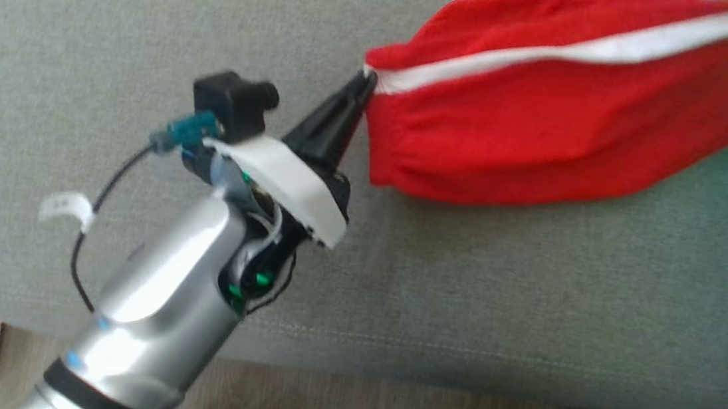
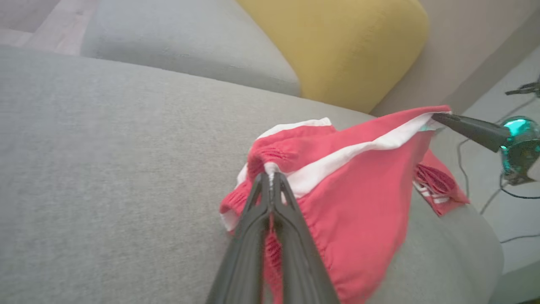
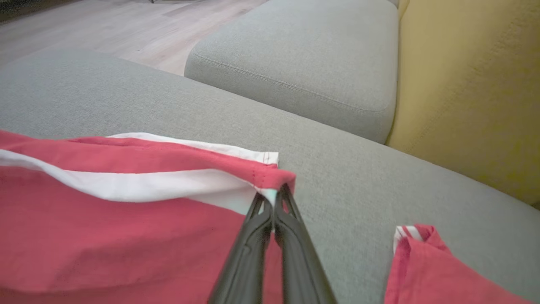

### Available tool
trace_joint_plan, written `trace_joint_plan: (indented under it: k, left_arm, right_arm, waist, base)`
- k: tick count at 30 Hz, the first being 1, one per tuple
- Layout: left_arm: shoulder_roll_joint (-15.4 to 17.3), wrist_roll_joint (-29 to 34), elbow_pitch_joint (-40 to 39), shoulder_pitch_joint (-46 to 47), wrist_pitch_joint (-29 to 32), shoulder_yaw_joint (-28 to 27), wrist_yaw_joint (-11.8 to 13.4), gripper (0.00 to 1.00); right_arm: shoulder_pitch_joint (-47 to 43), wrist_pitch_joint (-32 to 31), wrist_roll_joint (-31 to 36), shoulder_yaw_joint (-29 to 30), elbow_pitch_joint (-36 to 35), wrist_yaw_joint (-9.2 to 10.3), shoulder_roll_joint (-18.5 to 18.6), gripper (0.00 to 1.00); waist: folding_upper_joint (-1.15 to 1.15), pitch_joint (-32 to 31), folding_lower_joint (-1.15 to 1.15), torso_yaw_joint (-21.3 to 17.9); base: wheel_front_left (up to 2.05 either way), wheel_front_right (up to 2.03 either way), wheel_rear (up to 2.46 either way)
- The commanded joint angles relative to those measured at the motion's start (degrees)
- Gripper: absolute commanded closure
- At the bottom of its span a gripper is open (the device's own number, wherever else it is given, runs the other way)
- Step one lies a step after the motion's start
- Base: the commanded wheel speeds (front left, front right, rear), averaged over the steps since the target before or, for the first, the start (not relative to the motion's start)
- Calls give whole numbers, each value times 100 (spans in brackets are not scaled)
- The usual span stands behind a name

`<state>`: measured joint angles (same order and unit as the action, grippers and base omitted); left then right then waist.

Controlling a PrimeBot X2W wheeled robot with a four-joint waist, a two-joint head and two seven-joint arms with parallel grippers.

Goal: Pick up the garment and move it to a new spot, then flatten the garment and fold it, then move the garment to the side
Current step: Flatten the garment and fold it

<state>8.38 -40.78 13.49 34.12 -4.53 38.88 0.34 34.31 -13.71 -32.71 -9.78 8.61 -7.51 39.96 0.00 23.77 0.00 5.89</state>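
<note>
left gripper [image 1: 363,85]: fingers pressed together, pinching gathered waistband end of garment [image 1: 545,128], right at white stripe [image 1: 552,55].
garment: red shorts, stretched between both grippers over grey sofa seat [image 1: 119,40]; lower fold seems to touch seat.
right gripper [image 3: 274,197]: tips pinched tight on far hem corner.
risk: both holds are at fingertip only, on thin edge. more pull apart, cloth may slip out.
risk: loose leg [image 3: 415,257] hangs apart, may tuck under when laid flat.
no container here. yellow cushion [image 2: 350,46] behind.
</note>
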Motion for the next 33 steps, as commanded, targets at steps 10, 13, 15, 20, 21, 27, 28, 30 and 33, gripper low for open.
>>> trace_joint_plan:
  k: [10, 13, 15, 20, 21, 27, 28, 30, 33]
  left_arm:
    - [-131, -161, 344, 767, 172, -373, 87, 100]
    - [-164, -71, 464, 923, 58, -344, 62, 100]
    - [-193, -20, 562, 1013, -9, -320, 56, 100]
    - [-242, 106, 765, 1150, -131, -235, 60, 100]
    - [-250, 140, 817, 1175, -152, -210, 69, 100]
    - [-321, 91, 1066, 1174, -279, -193, 74, 51]
    - [-331, 78, 1098, 1153, -315, -199, 84, 11]
    - [-336, 88, 1155, 1098, -385, -193, 117, 0]
    - [-294, 156, 1179, 944, -553, -200, 239, 0]
  right_arm:
    - [2075, -70, -454, -1699, 1156, 2, 542, 100]
    - [2445, -104, -607, -2017, 1488, 2, 519, 100]
    - [2650, -105, -689, -2202, 1718, 2, 509, 100]
    - [2955, 5, -858, -2562, 2102, 2, 477, 100]
    - [3015, 51, -898, -2650, 2184, 2, 469, 100]
    - [3266, 891, -1005, -2805, 2771, 2, 290, 0]
    - [3262, 1088, -1036, -2750, 2897, 2, 230, 0]
    - [3196, 1458, -1114, -2639, 3107, 2, 134, 0]
    - [2924, 1867, -1301, -2496, 3287, 2, 13, 0]
  waist:
    - [0, 561, 0, 247]
    - [0, 667, 0, 291]
    - [0, 731, 0, 318]
    - [0, 811, 0, 357]
    - [0, 820, 0, 362]
    - [0, 732, 0, 328]
    - [0, 687, 0, 315]
    - [0, 574, 0, 281]
    - [0, 356, 0, 202]
  base:
    - [0, 0, 0]
    - [0, 0, 0]
    - [0, 0, 0]
    - [0, 0, 0]
    - [0, 0, 0]
    - [0, 0, 0]
    - [0, 0, 0]
    - [0, 0, 0]
    - [0, 0, 0]
